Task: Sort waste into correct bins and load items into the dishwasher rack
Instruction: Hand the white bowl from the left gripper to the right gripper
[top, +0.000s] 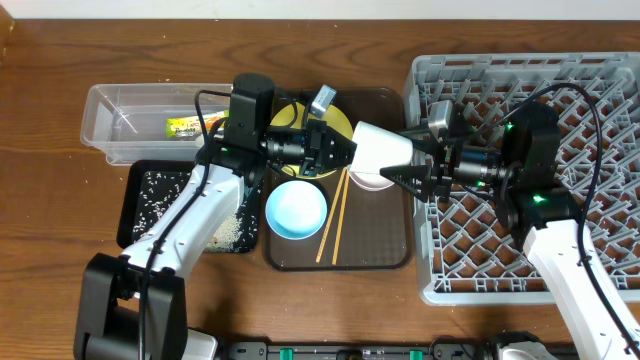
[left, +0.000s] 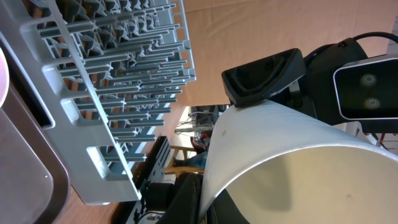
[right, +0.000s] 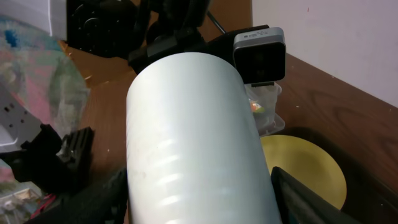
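A small pale cup (top: 380, 147) hangs on its side above the brown serving tray, rim toward the left. My left gripper (top: 345, 150) is shut on its rim, and the left wrist view looks into the cup (left: 292, 168). My right gripper (top: 405, 165) clasps the cup's body (right: 193, 124) from the right, a finger against each side. Below lie a white bowl (top: 370, 183), a light-blue bowl (top: 296, 208), two chopsticks (top: 335, 215) and a yellow plate (top: 341, 124), partly hidden by my left arm. The snack wrapper (top: 185, 127) lies in the clear tub (top: 120, 115). I see no white scrap.
The grey dishwasher rack (top: 560, 90) fills the right side and holds nothing I can see. The black tray (top: 135, 215) at the left holds scattered rice bits (top: 165, 195). The brown serving tray (top: 380, 240) sits between them. The plate also shows in the right wrist view (right: 305, 162).
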